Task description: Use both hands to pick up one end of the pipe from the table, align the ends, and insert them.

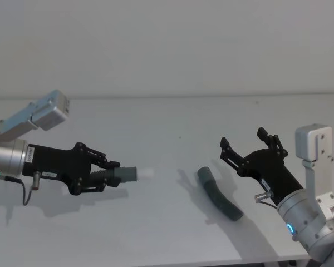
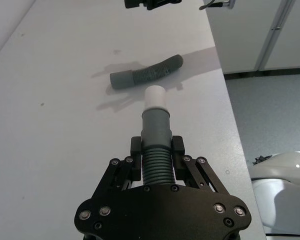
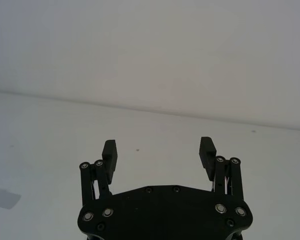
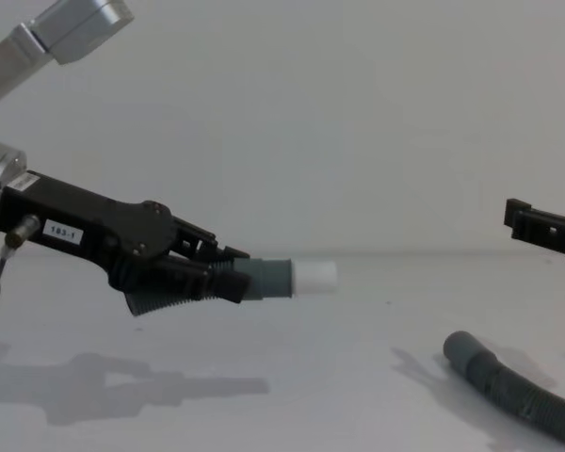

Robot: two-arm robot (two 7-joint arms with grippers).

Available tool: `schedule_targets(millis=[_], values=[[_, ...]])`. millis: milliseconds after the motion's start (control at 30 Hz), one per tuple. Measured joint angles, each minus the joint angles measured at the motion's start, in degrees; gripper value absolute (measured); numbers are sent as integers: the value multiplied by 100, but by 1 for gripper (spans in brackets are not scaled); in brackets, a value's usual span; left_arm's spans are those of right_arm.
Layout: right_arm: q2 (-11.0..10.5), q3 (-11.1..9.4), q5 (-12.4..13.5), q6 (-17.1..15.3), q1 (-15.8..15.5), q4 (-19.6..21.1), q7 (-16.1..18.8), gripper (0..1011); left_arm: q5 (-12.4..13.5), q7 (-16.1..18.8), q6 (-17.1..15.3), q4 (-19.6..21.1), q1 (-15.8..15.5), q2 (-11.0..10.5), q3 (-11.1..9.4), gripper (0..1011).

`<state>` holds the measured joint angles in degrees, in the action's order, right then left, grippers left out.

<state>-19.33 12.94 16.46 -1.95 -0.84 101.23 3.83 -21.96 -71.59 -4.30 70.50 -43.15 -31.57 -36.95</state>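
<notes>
Pickup half done: left gripper (image 1: 114, 173) clamped on white-tipped hose piece (image 1: 129, 174), clear of the table (image 1: 156, 233); cuffed ribbed hose (image 1: 218, 193) lies on it near right gripper (image 1: 243, 139), jaws apart. Next, by judgement: right gripper must descend and grasp that 1 piece near its cuff.

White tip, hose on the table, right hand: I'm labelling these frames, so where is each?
white tip (image 4: 315, 277): chest view, middle of the white end.
hose on the table (image 1: 218, 193): head view, middle of its length.
right hand (image 3: 158, 147): right wrist view, midway between its open fingertips.
</notes>
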Motion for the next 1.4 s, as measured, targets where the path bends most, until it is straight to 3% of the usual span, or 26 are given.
schedule_targets(millis=[433, 667, 967, 1400], values=[[10, -9, -1, -45, -11, 19, -4, 1000, -104, -117, 95, -128, -67, 61, -58, 322], [8, -30, 20, -405, -62, 167, -44, 1000, -127, -142, 119, -156, -81, 76, -72, 322], [-173, -52, 63, -1079, -160, 465, 34, 1000, -144, -157, 134, -175, -89, 83, -80, 322], [-506, -57, 63, -1521, -287, 716, 368, 1000, -154, -168, 142, -186, -96, 90, -87, 322]])
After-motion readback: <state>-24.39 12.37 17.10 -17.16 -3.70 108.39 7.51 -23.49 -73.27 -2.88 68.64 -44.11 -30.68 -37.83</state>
